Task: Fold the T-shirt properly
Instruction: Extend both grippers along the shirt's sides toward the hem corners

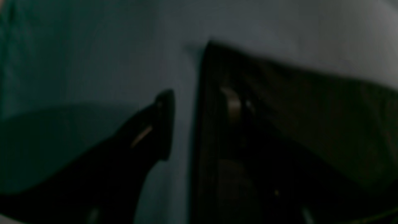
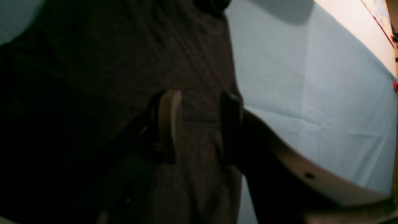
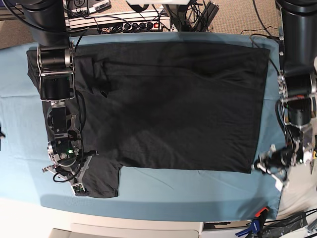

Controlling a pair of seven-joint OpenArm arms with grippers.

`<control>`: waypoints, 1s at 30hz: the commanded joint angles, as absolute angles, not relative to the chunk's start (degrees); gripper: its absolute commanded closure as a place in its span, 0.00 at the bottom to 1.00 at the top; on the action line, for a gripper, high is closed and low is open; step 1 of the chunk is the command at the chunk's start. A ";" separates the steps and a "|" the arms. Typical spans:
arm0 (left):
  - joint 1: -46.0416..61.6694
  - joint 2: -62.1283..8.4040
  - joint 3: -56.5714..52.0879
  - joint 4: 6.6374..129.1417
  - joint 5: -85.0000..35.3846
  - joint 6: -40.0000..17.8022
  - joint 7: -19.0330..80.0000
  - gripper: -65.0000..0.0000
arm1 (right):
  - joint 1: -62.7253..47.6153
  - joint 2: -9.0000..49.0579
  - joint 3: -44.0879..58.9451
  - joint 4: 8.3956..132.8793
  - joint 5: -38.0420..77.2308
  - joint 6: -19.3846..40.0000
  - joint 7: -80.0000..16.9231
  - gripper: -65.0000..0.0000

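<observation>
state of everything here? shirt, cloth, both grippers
T-shirt: spread flat, unfolded, plain side up
table cloth: laid flat under the shirt
left gripper: open, at the shirt's hem corner
right gripper: open, above a sleeve, no fabric between its fingers

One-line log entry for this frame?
T-shirt: flat, unfolded on table cloth | left gripper: open at hem corner | right gripper: open over sleeve

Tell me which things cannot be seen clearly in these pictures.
- Left wrist view: dark and blurred; whether the left end effector touches the T-shirt is unclear.
- Base view: the right arm covers the T-shirt's sleeve.
- The shirt's graphic shows in no view.
</observation>
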State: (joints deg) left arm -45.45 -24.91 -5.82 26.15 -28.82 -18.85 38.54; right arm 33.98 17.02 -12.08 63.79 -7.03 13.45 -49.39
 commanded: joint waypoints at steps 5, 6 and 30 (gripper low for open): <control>-44.80 -25.71 -6.15 26.98 -29.56 -18.39 36.25 0.62 | 36.01 17.61 -11.84 64.82 -7.35 12.99 -48.34 0.68; -44.58 -25.69 -6.15 26.98 -29.56 -18.41 36.10 0.62 | 36.03 17.61 -11.84 64.82 -7.35 12.99 -48.34 0.68; -44.58 -25.21 -11.44 26.89 -31.48 -18.22 35.92 0.62 | 35.86 17.61 -11.84 64.82 -7.33 12.99 -48.45 0.68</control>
State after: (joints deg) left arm -42.59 -24.45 -11.14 26.11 -30.92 -18.00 36.95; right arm 33.93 16.99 -12.08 63.79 -7.05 13.45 -49.43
